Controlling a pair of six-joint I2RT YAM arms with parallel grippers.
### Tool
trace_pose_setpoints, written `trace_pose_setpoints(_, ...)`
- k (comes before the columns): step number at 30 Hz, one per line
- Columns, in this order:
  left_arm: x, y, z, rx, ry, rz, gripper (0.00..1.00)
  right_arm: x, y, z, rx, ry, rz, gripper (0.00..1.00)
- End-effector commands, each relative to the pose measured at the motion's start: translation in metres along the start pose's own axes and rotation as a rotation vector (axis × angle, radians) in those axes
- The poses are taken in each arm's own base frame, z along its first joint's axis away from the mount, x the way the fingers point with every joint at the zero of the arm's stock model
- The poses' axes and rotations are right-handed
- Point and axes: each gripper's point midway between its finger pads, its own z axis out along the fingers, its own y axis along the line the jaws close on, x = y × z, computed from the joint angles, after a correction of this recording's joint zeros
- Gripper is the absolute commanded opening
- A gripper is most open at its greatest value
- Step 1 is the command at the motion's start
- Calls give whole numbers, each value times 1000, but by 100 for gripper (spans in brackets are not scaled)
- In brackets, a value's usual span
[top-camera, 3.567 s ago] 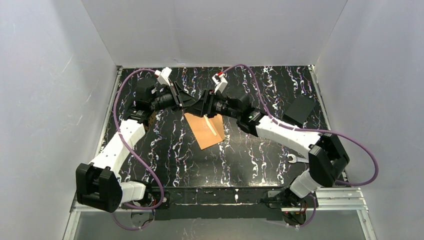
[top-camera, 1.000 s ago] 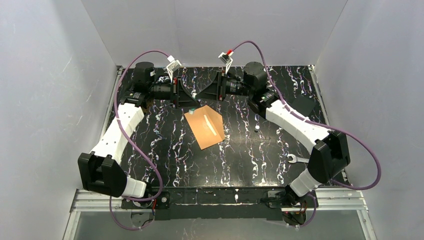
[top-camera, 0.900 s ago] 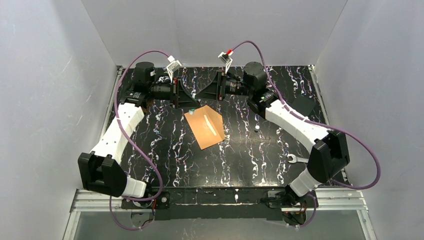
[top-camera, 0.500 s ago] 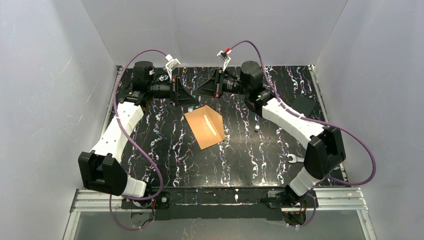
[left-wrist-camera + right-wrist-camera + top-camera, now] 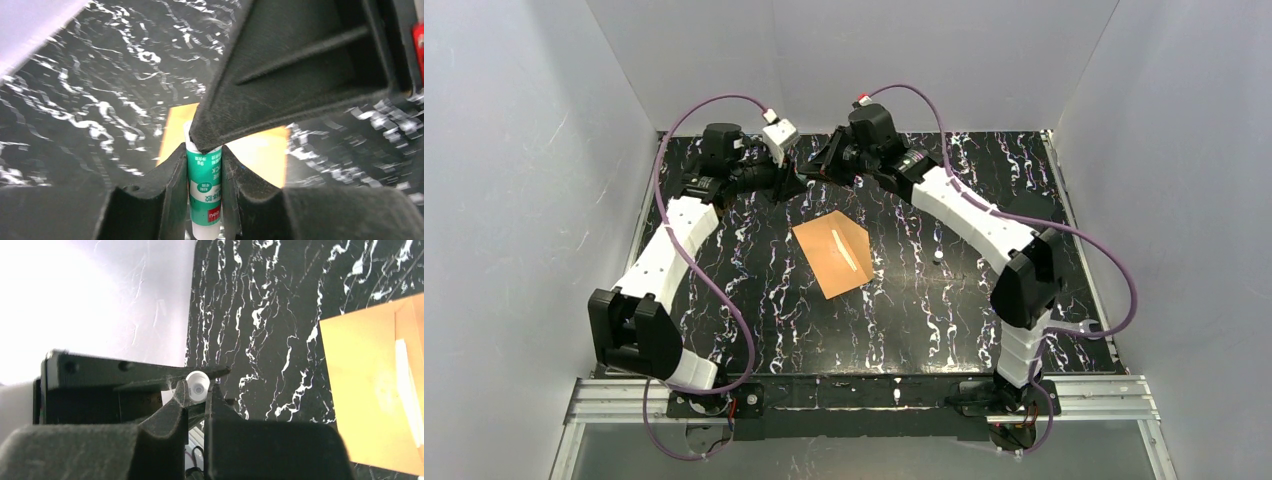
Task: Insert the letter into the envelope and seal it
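Note:
The orange-brown envelope [image 5: 834, 258] lies flat mid-table with a pale strip along its flap; it also shows below both wrists [image 5: 260, 150] [image 5: 370, 390]. No letter shows in any view. Above the table's back, my left gripper [image 5: 788, 186] [image 5: 204, 165] is shut on a green-and-white glue stick [image 5: 204, 195]. My right gripper [image 5: 812, 172] [image 5: 196, 390] meets it head-on, its fingertips shut round the stick's white cap end [image 5: 196, 384]. Both grippers hang well behind the envelope and do not touch it.
A small white piece [image 5: 937, 257] lies right of the envelope. A wrench [image 5: 1079, 328] rests near the right edge. White walls [image 5: 874, 60] close in the black marbled table [image 5: 904, 320] on three sides.
Both wrists have come together over the table's back, the right arm swinging left. The right gripper, wider a second ago, has shut on the cap end of the glue stick. The envelope has not moved.

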Motion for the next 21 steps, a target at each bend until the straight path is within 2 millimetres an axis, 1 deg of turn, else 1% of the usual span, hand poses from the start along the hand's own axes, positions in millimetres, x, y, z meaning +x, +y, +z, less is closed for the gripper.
trace_pose_setpoints(1, 3, 9, -4, -18, 43, 415, 0, -36, -36, 9, 223, -131, 235, 1)
trace_pose_setpoints(4, -1, 15, -3, -29, 24, 524, 0, -37, -24, 16, 192, -101, 350, 1)
trace_pose_setpoints(6, -8, 17, -1, -47, -5, 490, 0, -36, -9, 19, 125, -51, 407, 1)
trace_pose_setpoints(7, -10, 12, 0, -27, -14, 442, 0, -39, -1, 16, 88, -40, 411, 5)
trace_pose_setpoints(8, -14, 5, 1, 2, -28, 378, 0, -45, 7, 12, 47, -40, 388, 18)
trace_pose_setpoints(10, -21, -13, 5, 91, -60, 226, 0, -59, 17, -3, -21, -56, 261, 44)
trace_pose_setpoints(11, -24, -22, 5, 134, -68, 168, 0, -66, 20, -12, -67, -68, 163, 57)
trace_pose_setpoints(12, -26, -29, 6, 170, -67, 106, 0, -71, 22, -24, -116, -75, 70, 63)
trace_pose_setpoints(13, -28, -34, 6, 191, -63, 26, 0, -76, 28, -38, -210, -80, -37, 66)
trace_pose_setpoints(14, -31, -36, 6, 193, -58, -55, 0, -80, 27, -53, -282, -93, -106, 66)
trace_pose_setpoints(15, -34, -40, 6, 200, -52, -157, 0, -84, 28, -70, -346, -117, -145, 69)
trace_pose_setpoints(16, -39, -50, 3, 245, -53, -235, 0, -84, 30, -84, -420, -117, -189, 71)
trace_pose_setpoints(17, -44, -62, 0, 307, -62, -284, 0, -80, 32, -95, -477, -94, -240, 73)
trace_pose_setpoints(18, -48, -71, -1, 355, -69, -340, 0, -72, 34, -103, -520, -56, -297, 74)
trace_pose_setpoints(20, -61, -84, -6, 430, -106, -419, 0, -50, 37, -116, -607, 17, -415, 76)
trace_pose_setpoints(21, -67, -89, -9, 468, -121, -428, 0, -39, 40, -125, -661, 36, -460, 77)
